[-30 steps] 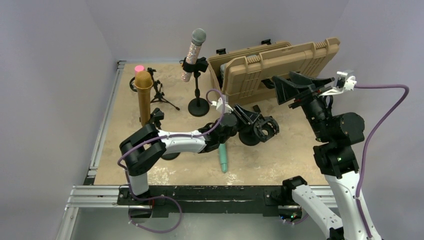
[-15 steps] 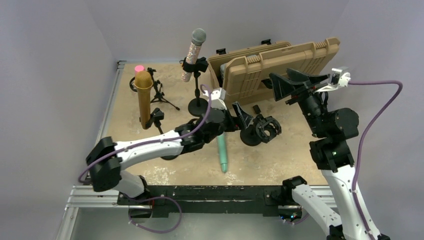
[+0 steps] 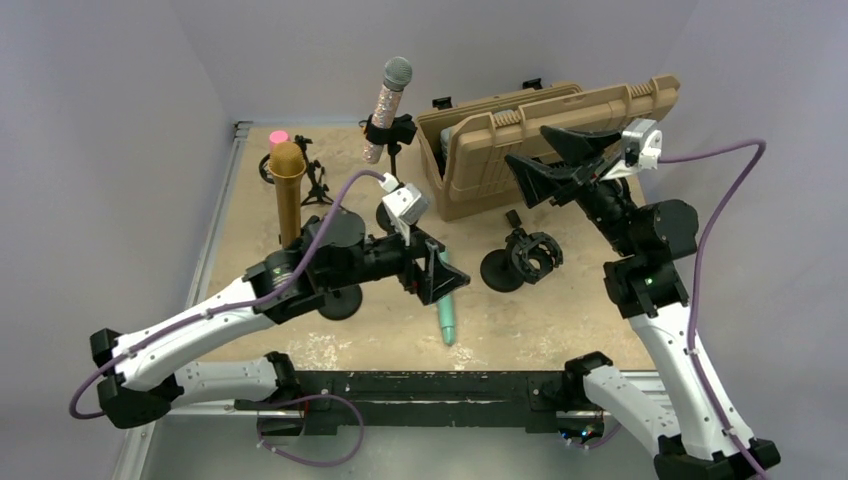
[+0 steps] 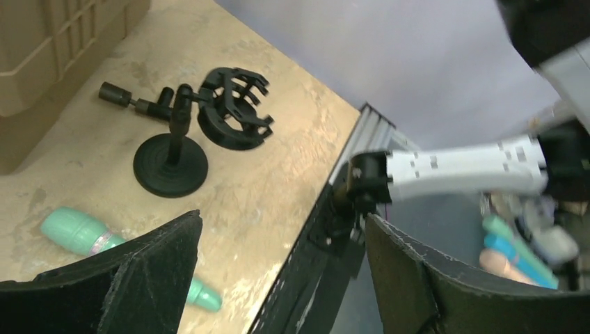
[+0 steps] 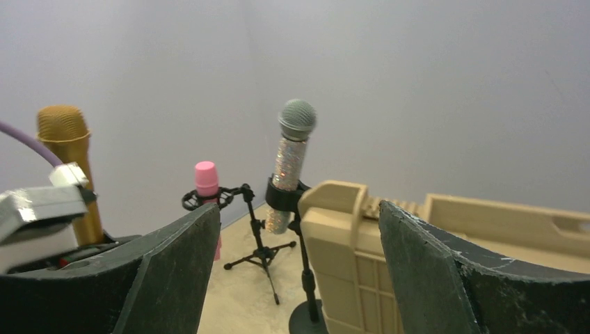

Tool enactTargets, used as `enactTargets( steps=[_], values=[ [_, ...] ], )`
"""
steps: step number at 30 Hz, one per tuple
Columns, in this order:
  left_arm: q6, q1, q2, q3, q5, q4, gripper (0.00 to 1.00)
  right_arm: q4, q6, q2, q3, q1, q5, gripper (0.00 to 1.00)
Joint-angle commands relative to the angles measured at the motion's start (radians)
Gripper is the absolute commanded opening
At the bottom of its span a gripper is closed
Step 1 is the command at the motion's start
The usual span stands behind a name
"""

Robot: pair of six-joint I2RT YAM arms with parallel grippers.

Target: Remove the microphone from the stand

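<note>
The teal mic (image 3: 446, 312) lies flat on the surface (image 3: 570, 315), out in front of the tan case (image 3: 560, 125) & a bit left of its left end. The empty stand (image 3: 520, 262) w/ its round black clip sits just in front of the case, near that mic but not touching it. So I think this mic is already out & the job looks about done. The L arm (image 3: 200, 320) reaches toward the front of the case. The L jaws are wide open w/ nothing in them, high above the teal mic. The R arm (image 3: 660, 330) is up high. The R jaws are wide open & empty too, close in front of the case lid. A sparkly mic (image 3: 385, 105) sits in its stand just off the case's left end. A gold mic (image 3: 288, 190) is well left of the case, & a pink mic (image 3: 279, 137) is left of it too, further back. What could go wrong: the L jaws are well above the teal mic, but a low swing could bump it. It is round, so it may roll away from the case. The L arm also passes right by the gold mic, so a turn could knock that tall mic over. The R jaws could hit the case lid if they push forward. If the sparkly mic is next, a sideways pull could tip its stand, b/c the clip may hold tight.
</note>
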Motion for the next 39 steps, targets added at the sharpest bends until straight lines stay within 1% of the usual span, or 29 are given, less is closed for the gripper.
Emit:
enactTargets(
  steps=[1, 3, 4, 6, 8, 11, 14, 17, 20, 22, 25, 29, 31, 36, 39],
  values=[
    [0.239, -0.003, -0.102, 0.17, 0.186, -0.265, 0.84, 0.147, -0.035, 0.048, 0.028, 0.089, -0.096, 0.82],
    [0.299, -0.003, -0.122, 0.258, 0.16, -0.389, 0.84, 0.156, -0.032, 0.088, 0.065, 0.218, -0.011, 0.82],
    [0.324, -0.003, -0.128, 0.301, 0.123, -0.439, 0.84, 0.159, -0.031, 0.111, 0.091, 0.272, 0.03, 0.82],
    [0.356, -0.002, -0.138, 0.384, 0.018, -0.529, 0.84, 0.185, -0.021, 0.152, 0.112, 0.346, 0.063, 0.82],
    [0.386, -0.003, -0.159, 0.442, -0.074, -0.584, 0.84, 0.235, -0.003, 0.184, 0.115, 0.418, 0.077, 0.82],
    [0.401, -0.001, -0.211, 0.497, -0.239, -0.636, 0.84, 0.314, 0.028, 0.249, 0.115, 0.535, 0.136, 0.82],
    [0.412, -0.002, -0.26, 0.511, -0.366, -0.673, 0.85, 0.393, 0.059, 0.318, 0.117, 0.637, 0.197, 0.82],
    [0.387, -0.002, -0.321, 0.48, -0.511, -0.694, 0.85, 0.467, 0.088, 0.39, 0.13, 0.706, 0.262, 0.82],
    [0.379, -0.003, -0.393, 0.427, -0.569, -0.713, 0.85, 0.48, 0.116, 0.472, 0.179, 0.748, 0.331, 0.81],
    [0.354, -0.002, -0.432, 0.408, -0.632, -0.752, 0.85, 0.475, 0.152, 0.522, 0.215, 0.778, 0.411, 0.81],
    [0.292, -0.003, -0.483, 0.386, -0.755, -0.822, 0.84, 0.451, 0.228, 0.593, 0.264, 0.817, 0.548, 0.8],
    [0.168, -0.002, -0.536, 0.373, -0.95, -0.918, 0.86, 0.346, 0.282, 0.678, 0.359, 0.884, 0.757, 0.8],
    [0.141, -0.002, -0.559, 0.354, -0.982, -0.93, 0.87, 0.329, 0.299, 0.706, 0.383, 0.914, 0.81, 0.8],
    [0.127, -0.003, -0.577, 0.322, -0.986, -0.924, 0.88, 0.297, 0.295, 0.754, 0.436, 0.997, 0.939, 0.81],
    [0.121, -0.003, -0.574, 0.308, -0.994, -0.926, 0.88, 0.278, 0.29, 0.777, 0.458, 1.028, 0.983, 0.81]
  ],
)
